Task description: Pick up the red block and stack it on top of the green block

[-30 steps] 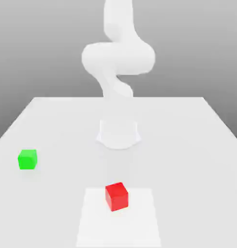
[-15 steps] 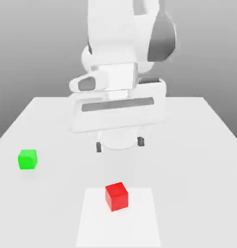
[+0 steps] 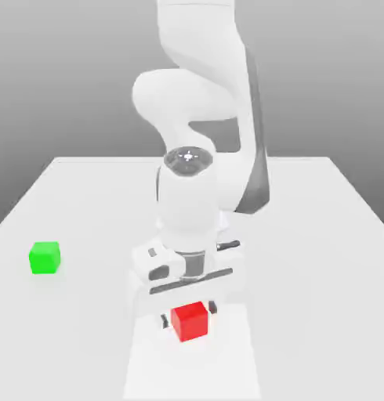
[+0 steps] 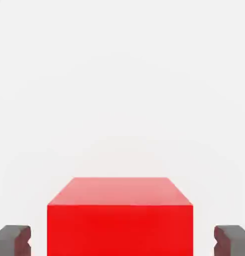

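A: Nearest us, there's the bright white patch (image 3: 187, 376) on the bench (image 3: 313, 235), running towards its near side, about midway between the exterior view's left and right edges. What's on it?

B: The red block (image 3: 190, 322)! It sits towards the patch's far end, turned a little askew to the patch's edges, and the gripper (image 3: 189, 314) is right down around it.

A: Has it got a hold?

B: No, the jaws are apart! One finger on either side, a strip of pale surface between each and the block. The hand view agrees: red in the middle, daylight at both flanks, no contact. And look how neatly those flanks line up with the fingers!

A: Lovely. Move back from there.

B: Farther off, out towards the bench's edge on the exterior view's left, stands the green block (image 3: 45, 258). Flat on the surface, nothing on top of it, well apart from the red one.

A: And beyond?

B: The arm (image 3: 199, 55) rises behind the gripper, bending above the bench, its base partly hidden behind the wrist. Then comes the bench's far edge, straight across, its two far corners in plain sight, and a grey backdrop (image 3: 54, 78) behind it all.
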### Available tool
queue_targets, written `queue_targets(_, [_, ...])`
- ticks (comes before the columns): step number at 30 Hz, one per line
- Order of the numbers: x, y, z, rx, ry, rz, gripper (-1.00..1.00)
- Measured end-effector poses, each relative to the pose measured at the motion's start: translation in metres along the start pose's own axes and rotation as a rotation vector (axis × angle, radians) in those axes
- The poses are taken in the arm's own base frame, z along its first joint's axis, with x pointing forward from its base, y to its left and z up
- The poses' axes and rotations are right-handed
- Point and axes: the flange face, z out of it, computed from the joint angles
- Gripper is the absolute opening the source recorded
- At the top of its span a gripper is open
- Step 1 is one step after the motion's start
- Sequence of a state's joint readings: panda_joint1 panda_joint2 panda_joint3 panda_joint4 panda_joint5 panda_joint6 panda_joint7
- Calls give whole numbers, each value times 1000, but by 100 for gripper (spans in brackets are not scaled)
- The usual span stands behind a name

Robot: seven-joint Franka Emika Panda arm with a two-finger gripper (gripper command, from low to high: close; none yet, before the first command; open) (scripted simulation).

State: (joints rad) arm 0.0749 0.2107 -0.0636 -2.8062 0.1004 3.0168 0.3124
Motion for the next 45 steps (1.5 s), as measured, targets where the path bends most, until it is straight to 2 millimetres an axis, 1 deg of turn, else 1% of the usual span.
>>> queue_targets(2, [0,0,0,0,-1,0,-100])
queue_targets(3, [-1,0,4,0,-1,1,-100])
queue_targets(4, [0,0,1,0,-1,0,-100])
queue_targets(8, [3,-1,-25,0,3,-2,-100])
queue_targets(13, [0,1,-59,0,0,-2,-100])
queue_targets(16, [16,43,-75,1,10,-7,-100])
queue_targets(19, [27,87,-90,-1,20,-41,-100])
queue_targets(22, [31,138,-101,-4,27,-63,-100])
queue_targets(24, [28,173,-106,-6,29,-76,-100])
queue_targets(26, [23,208,-110,-9,29,-89,-100])
queue_targets(29, [7,258,-112,-10,24,-107,-100])
queue_targets(32, [-16,306,-110,-8,16,-126,-100])
queue_targets(35, [-45,348,-104,-3,4,-144,-100])
queue_targets(36, [-53,357,-101,-1,1,-148,-100])
queue_targets(38, [-59,365,-93,1,2,-151,-100])
queue_targets(42, [-59,368,-75,2,6,-150,-100])
queue_targets(45, [-58,366,-61,3,7,-155,-100])
